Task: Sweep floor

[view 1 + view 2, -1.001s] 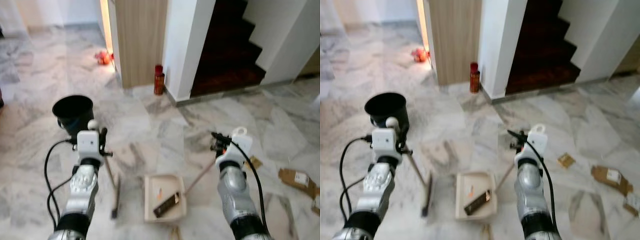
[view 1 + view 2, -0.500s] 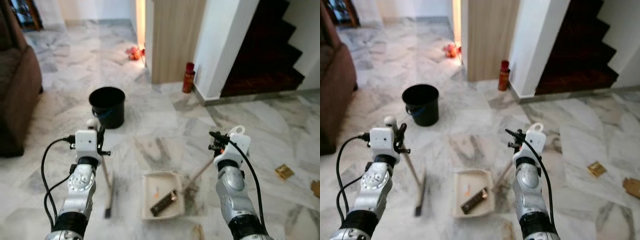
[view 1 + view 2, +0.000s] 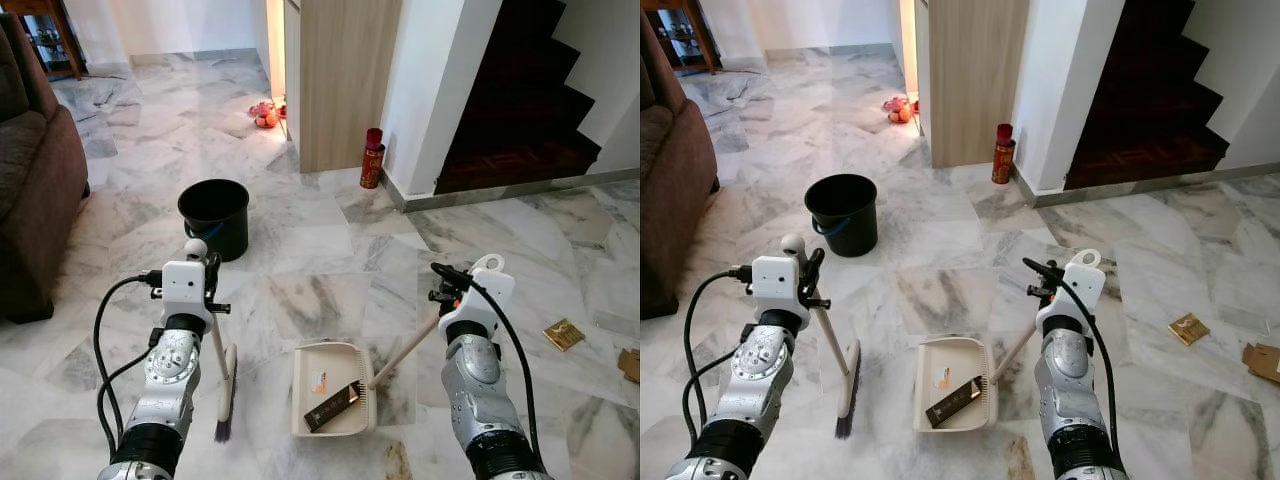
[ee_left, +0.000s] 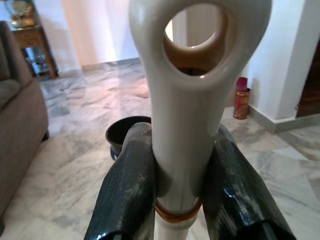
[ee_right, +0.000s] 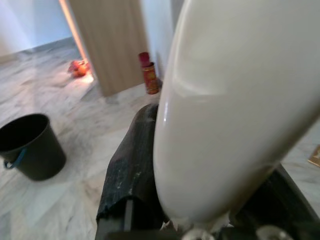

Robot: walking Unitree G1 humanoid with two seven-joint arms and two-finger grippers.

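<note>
Marble floor (image 3: 310, 300) view swung left toward the bucket (image 3: 214, 215); left gripper (image 4: 175, 195) pinches broom (image 3: 222, 375), right gripper (image 5: 165, 200) clamps dustpan (image 3: 333, 390), loaded for dumping.

A home's hallway.
Marble floor (image 3: 320, 290), brown sofa (image 3: 35, 180) at left, dark staircase (image 3: 520, 100) upper right.

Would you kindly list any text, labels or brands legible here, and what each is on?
None can be read.
Red can: label too small to read.
Dark packet in the dustpan: print blurred.
Card scrap on the floor: markings illegible.
</note>
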